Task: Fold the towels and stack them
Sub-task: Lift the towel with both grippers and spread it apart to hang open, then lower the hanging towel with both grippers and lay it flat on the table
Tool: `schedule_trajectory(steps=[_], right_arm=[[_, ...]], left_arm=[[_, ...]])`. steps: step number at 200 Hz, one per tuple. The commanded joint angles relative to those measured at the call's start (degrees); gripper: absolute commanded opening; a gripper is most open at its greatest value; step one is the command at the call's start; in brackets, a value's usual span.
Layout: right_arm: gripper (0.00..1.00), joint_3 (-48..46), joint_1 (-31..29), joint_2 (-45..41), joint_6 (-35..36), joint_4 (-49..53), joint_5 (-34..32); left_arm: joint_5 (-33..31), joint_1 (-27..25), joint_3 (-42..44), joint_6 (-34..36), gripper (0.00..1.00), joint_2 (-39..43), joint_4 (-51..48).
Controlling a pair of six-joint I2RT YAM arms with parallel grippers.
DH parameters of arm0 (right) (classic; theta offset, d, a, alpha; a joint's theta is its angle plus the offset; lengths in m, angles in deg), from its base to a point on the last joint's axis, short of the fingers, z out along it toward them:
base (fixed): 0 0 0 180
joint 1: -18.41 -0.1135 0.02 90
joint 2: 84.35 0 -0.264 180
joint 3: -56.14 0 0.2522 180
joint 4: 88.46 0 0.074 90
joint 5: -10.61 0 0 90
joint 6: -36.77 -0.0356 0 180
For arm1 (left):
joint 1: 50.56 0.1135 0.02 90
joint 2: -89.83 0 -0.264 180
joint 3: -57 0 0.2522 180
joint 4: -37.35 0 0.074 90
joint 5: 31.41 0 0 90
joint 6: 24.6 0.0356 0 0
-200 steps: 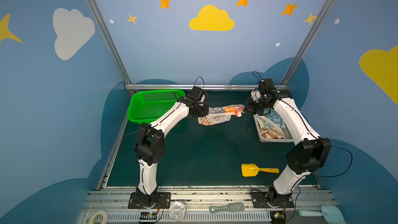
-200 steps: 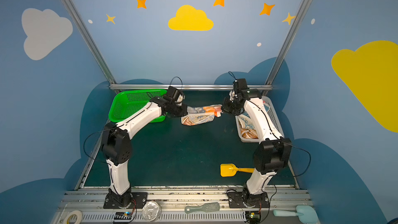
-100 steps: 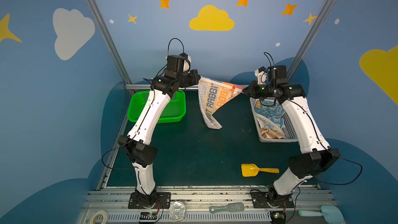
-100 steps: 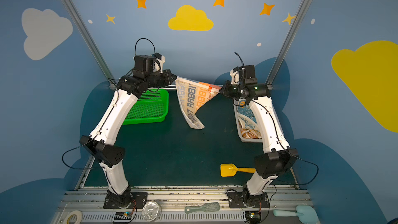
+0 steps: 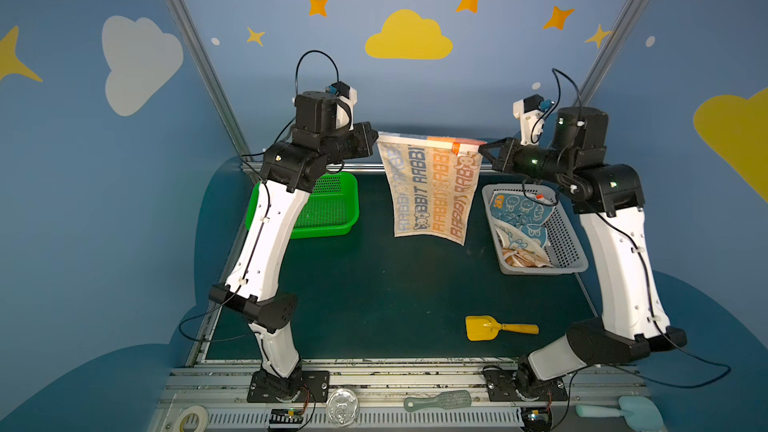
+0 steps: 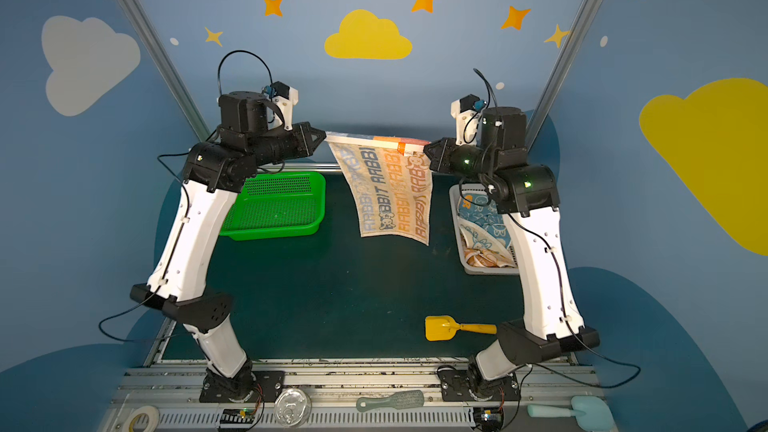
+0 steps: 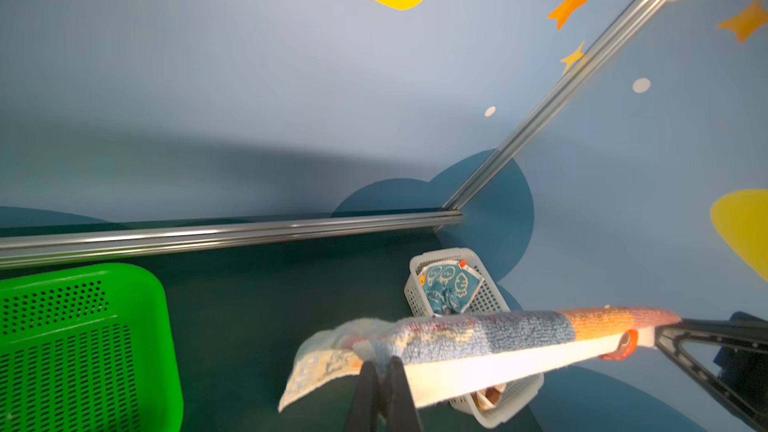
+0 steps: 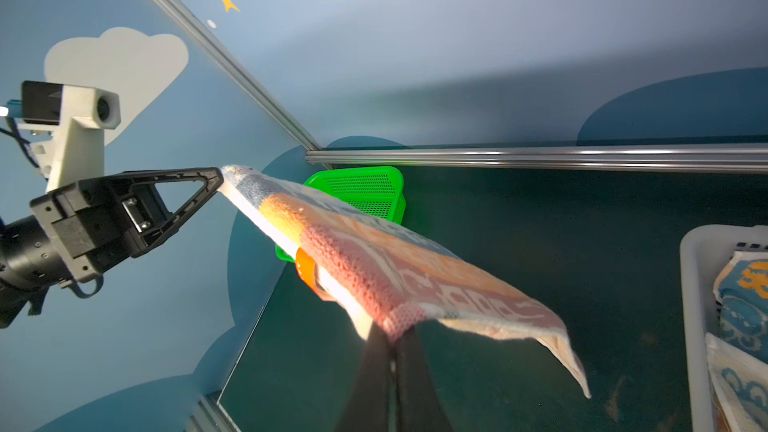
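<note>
RABBIT towel [image 5: 430,191] is hanging spread out in the air just beside the grey basket [image 5: 571,238], on the side facing the green basket [image 5: 332,218]. Its lower edge is dangling free and looking clear of the table [image 5: 374,297]. Left fingers [image 7: 365,388] are clenching one top corner and right fingers [image 8: 374,367] are clenching the other top corner, the one nearer the grey basket, close to the orange tag [image 8: 305,268]. The top hem is stretching taut between them. The towel is looking light, soft and limp, with no stiffness of its own, so it is likely going to swing and droop the moment one corner goes slack. It is not fragile, and the terry pile is probably giving good friction. Both pinches are sitting right at the edge, so a hard pull is risking a slip. The best holds are looking like the corners on the thicker hem, as now. More towels [image 5: 519,214], blue and cream, are lying crumpled inside the grey basket, waiting.
</note>
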Motion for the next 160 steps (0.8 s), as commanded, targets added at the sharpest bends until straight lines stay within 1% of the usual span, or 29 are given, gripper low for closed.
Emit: schedule_trajectory(steps=[1, 14, 36, 51, 64, 81, 97, 114, 131, 148, 160], right_arm=[[0.0, -4.47, -0.56, -6.41, 2.91, 1.53, -1.15], [0.0, -7.78, -1.15, -9.72, 3.7, 1.11, -1.08], [0.0, -12.16, -1.36, -14.03, 4.33, 0.55, 0.29], [0.0, -13.99, -1.41, -15.67, 4.21, 0.28, 1.79], [0.0, -14.73, -1.38, -16.03, 3.79, 0.35, 1.51], [0.0, -14.36, -1.33, -15.12, 3.19, 0.3, 1.1], [0.0, -13.18, -1.17, -12.79, 2.02, 0.52, 0.24], [0.0, -11.08, -0.72, -8.85, 1.28, 2.21, -1.18], [0.0, -10.18, 0.23, -4.0, 0.39, 3.86, -2.13], [0.0, -11.75, 1.66, 0.49, -0.54, 3.43, -1.73], [0.0, -13.15, 2.54, 3.46, -0.81, 2.07, -1.39]], left_arm=[[-4.64, -1.39, 5.86, 1.68, 0.03, 8.04, 1.05], [-6.12, -3.08, 9.76, 1.48, 0.03, 11.91, 2.15], [-7.08, -5.35, 12.84, -0.29, 0.03, 16.81, 2.62], [-6.64, -6.43, 13.67, -1.92, 0.03, 18.18, 2.93], [-5.58, -6.49, 13.52, -3.19, 0.03, 17.85, 2.26], [-5.61, -6.34, 13.18, -3.37, 0.03, 16.06, 1.4], [-5.34, -5.03, 12.47, -3.16, 0.03, 13.35, 0.75], [-2.43, -1.81, 11.45, -3.74, 0.03, 9.79, 0.49], [-0.83, 0.76, 11.78, -3.4, 0.03, 6.1, 1.68], [2.09, 3.21, 11.95, -3.74, 0.03, 0.9, 2.63], [4.36, 4.02, 12.39, -3.99, 0.03, -2.71, 3.84]])
